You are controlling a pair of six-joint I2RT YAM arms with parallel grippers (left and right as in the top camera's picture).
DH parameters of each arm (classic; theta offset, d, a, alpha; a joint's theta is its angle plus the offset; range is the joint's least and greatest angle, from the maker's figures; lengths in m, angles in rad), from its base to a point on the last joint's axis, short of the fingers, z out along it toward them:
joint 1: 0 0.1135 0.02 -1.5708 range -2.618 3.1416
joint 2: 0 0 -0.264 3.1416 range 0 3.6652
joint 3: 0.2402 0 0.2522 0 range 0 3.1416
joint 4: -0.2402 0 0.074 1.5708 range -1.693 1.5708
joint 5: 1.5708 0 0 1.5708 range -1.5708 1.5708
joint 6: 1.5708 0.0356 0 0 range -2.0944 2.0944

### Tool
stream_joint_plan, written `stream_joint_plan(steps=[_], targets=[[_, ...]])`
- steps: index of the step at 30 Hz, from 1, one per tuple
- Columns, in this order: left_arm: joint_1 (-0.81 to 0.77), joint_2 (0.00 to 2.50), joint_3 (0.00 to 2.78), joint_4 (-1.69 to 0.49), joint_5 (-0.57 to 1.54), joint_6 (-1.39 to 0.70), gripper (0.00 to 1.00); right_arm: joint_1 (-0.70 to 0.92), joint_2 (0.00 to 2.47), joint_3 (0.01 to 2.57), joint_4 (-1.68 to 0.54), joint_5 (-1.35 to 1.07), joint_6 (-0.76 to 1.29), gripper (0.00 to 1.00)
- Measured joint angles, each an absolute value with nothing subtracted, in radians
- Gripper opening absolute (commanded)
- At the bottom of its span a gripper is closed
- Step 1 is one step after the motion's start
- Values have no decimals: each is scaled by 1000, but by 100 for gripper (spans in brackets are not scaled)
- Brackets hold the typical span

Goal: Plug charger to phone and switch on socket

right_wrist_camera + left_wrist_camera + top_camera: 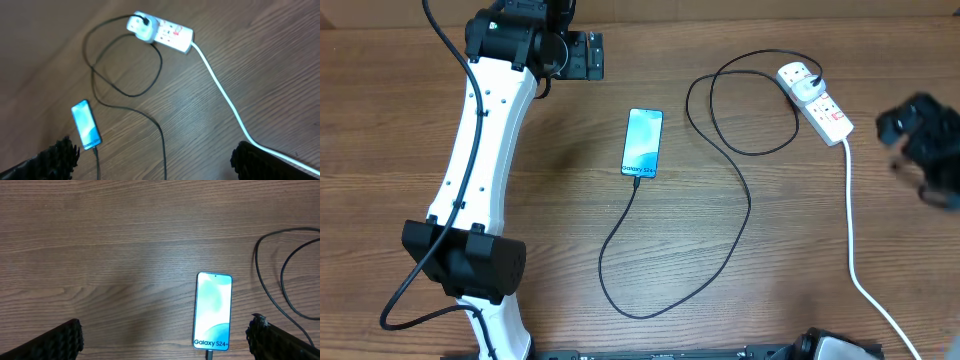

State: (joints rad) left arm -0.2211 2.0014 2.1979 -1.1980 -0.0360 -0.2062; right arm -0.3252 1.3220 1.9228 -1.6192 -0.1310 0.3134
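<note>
Here, left gripper point(165, 330) and blurred right gripper point(923, 150) agape, empty; charger point(272, 291) tip cropped below phone point(213, 311).

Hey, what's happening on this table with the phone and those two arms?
A robot is set to charge a phone. Right now neither arm holds anything: the left gripper and right gripper hang open above the table. The phone lies screen up with the charger cable meeting its lower edge, apparently plugged in; the cable's other end sits in the socket. Whether the socket is switched on, I can't tell.
</note>
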Motion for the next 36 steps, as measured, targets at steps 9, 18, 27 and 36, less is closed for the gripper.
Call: stream_joint_plan(steps=[9,18,27,36], targets=[[-221,2001,2198,-1199,-39,-206,100,-288,1002,1768,-1592,-155,317,100],[-221,2001,2198,-1200,-39,-206,100,-286,888,1577,-1693,-273,319,100],[-221,2001,2198,-1200,-39,-206,100,-287,888,1574,-1695,-246,319,100],[-221,2001,2198,-1200,-39,-206,100,-286,888,1574,-1694,-219,261,100]])
